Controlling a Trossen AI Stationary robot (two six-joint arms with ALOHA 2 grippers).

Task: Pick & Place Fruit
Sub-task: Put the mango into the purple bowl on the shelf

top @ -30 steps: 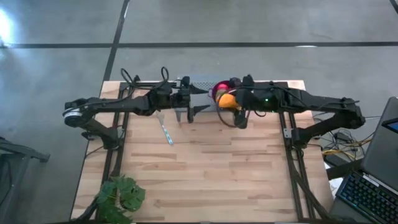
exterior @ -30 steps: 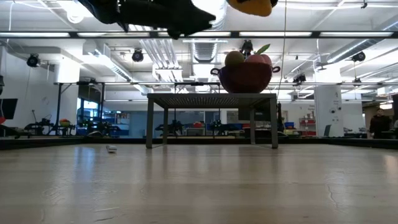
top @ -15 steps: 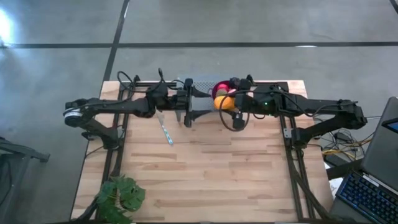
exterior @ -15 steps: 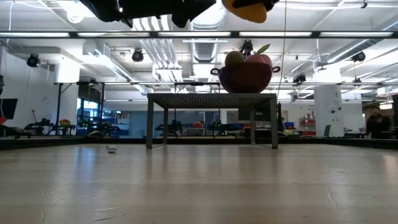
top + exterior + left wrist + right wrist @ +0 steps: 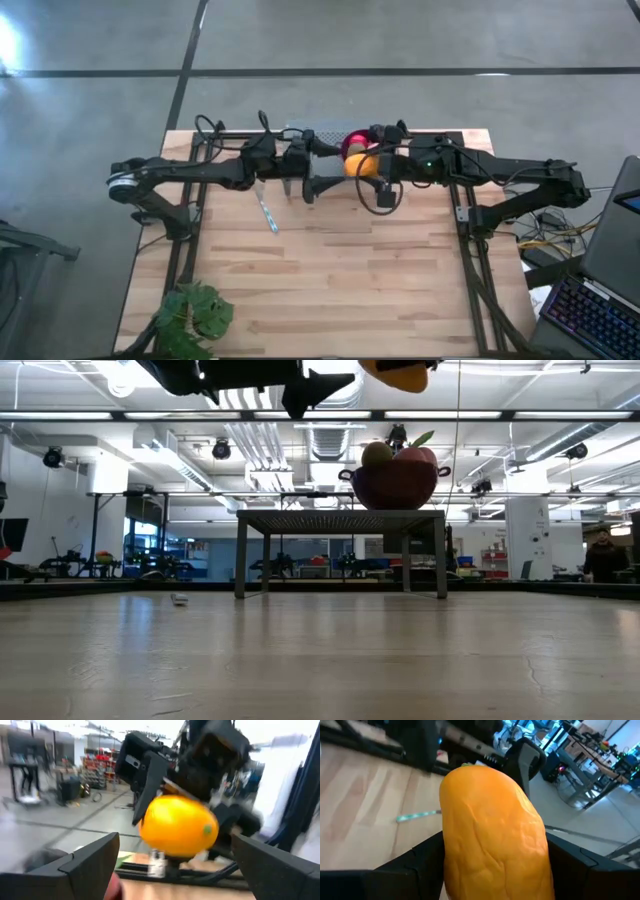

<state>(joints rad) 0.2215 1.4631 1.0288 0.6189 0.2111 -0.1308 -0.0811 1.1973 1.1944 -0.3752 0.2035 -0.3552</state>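
Observation:
An elongated orange fruit (image 5: 362, 163) hangs in the air above the table's far middle, with my right gripper (image 5: 374, 165) shut on it. It fills the right wrist view (image 5: 492, 835) and shows at the top of the low view (image 5: 400, 372). My left gripper (image 5: 326, 166) faces it from the table's left. It is open, and its fingertips (image 5: 100, 855) stand just short of the fruit (image 5: 177, 826), apart from it. Behind them a purple bowl (image 5: 352, 143) with fruit (image 5: 393, 460) stands on a grey rack (image 5: 340, 518). My right gripper pinches the orange fruit's two long sides (image 5: 451, 845) between its two fingers (image 5: 405, 870), coming level from the table's right. The fruit lies along the fingers, and its free end (image 5: 207, 827) points toward my left gripper. It hangs clear of the table.
A thin pale green stick (image 5: 267, 212) lies on the table left of centre. A leafy green plant (image 5: 192, 312) sits at the near left corner. A laptop (image 5: 612, 250) and cables stand past the right edge. The wooden table's (image 5: 330, 270) near half lies below both arms.
My left gripper has rolled about its own pointing line and its fingers have opened wider. It stays facing the fruit. My right gripper has kept its hold on the orange fruit and rolled a little with it.

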